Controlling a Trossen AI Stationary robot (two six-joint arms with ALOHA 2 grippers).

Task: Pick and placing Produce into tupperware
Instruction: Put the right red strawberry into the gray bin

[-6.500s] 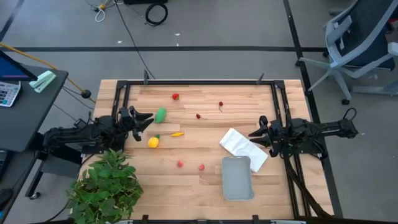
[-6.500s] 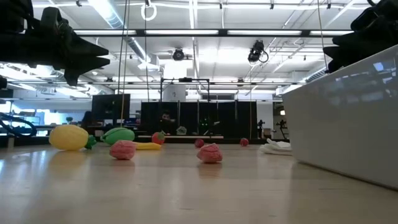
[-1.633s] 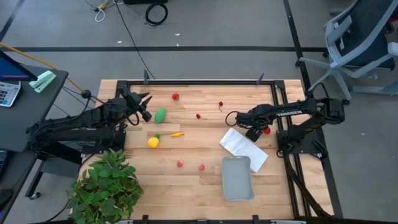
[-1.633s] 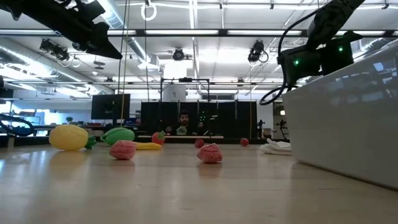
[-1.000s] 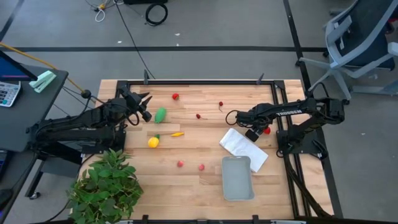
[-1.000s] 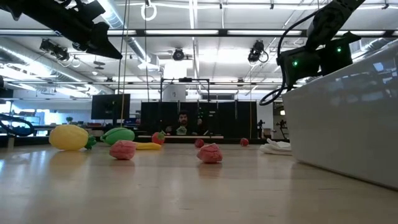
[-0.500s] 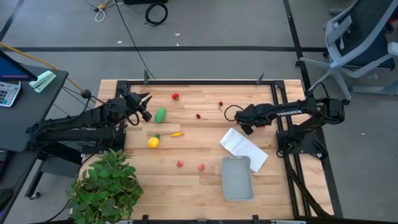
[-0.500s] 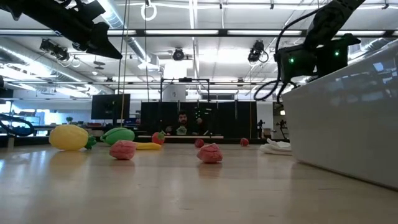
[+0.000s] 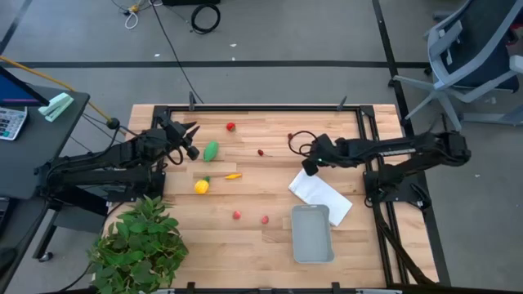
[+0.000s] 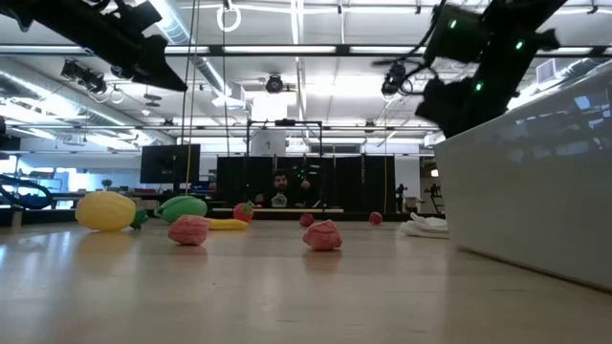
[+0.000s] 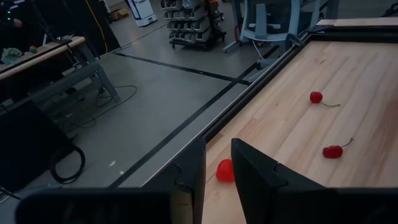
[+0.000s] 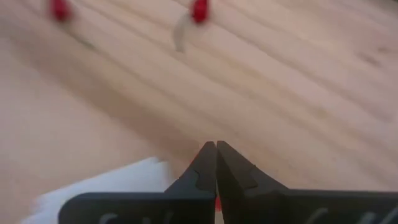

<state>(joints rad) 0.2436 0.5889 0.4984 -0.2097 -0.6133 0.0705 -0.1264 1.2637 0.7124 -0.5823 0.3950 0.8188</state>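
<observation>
My right gripper [image 9: 309, 167] hangs shut on a red piece, above the far corner of the white cloth [image 9: 320, 194]; its wrist view shows the fingertips [image 12: 216, 149] pressed together, with two cherries [image 12: 199, 10] beyond them. The left gripper [image 9: 194, 140] hovers just left of the green oval [image 9: 212, 150], narrowly open and holding nothing. Through its gap I see the strawberry [image 11: 224, 170]. A lemon [image 9: 201, 186], an orange piece [image 9: 234, 175] and two red pieces [image 9: 236, 215] [image 9: 265, 220] lie mid-table. The pale grey tupperware [image 9: 311, 233] sits near the front, right of centre.
A leafy plant [image 9: 139, 241] stands at the front left corner. Black rails [image 9: 270, 107] frame the table. In the low view the tupperware wall [image 10: 535, 191] fills the right side, and a person [image 10: 280, 186] shows far behind the table.
The right arm has swung left and away from its base to the cloth's far corner, and its gripper has closed. The left arm has also moved, rising a little, and its gripper has narrowed.
</observation>
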